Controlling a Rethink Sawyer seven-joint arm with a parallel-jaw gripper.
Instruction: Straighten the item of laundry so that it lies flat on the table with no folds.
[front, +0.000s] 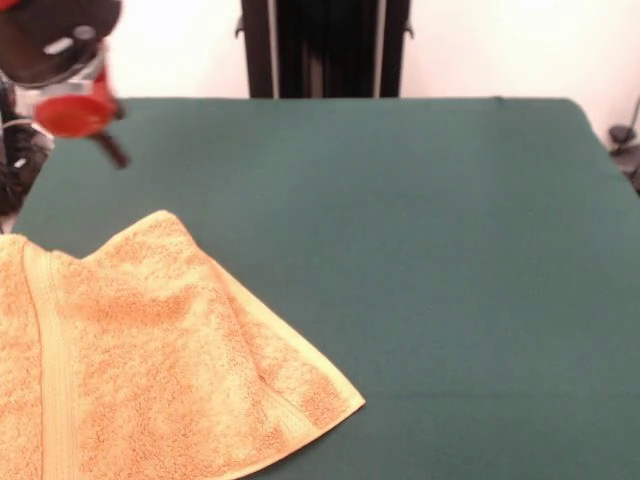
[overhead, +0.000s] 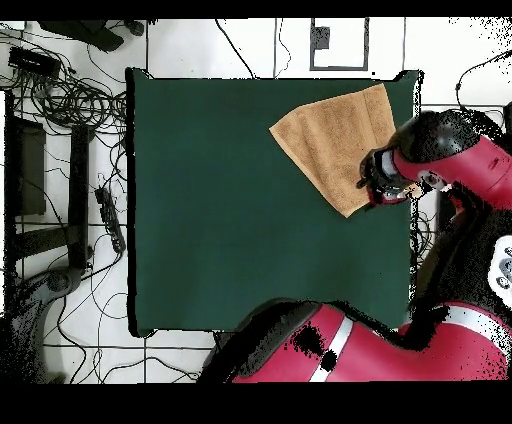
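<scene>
Orange-tan terry towel (front: 150, 370) sitting at the near left corner of the green felt table (front: 420, 260) in the front view, spilling past the picture's left and bottom edges. Not flat yet: looks doubled over, with 1 pointed corner aimed toward the far side and another poking right at the near edge. 1 flat woven band runs near-to-far along the left part, a 2nd shows along the lower right edge, plus a soft crease just above that right corner.

Same towel (overhead: 335, 145) from overhead lands in the top right corner of the table (overhead: 220, 200), its right side reaching the table's edge there, its lower point aimed at the robot's side.

Red and black gripper (front: 95, 130) hangs off the far left corner in the front view, clear above the cloth, well apart from the towel and touching nothing. Only a dark stub sticking down from the red body, so can't tell if the fingers are spread or pressed together. Overhead puts the gripper (overhead: 385, 185) over the towel's lower right edge, inside the table's rim. Rest of the felt is bare, with cables on the floor around it.
</scene>
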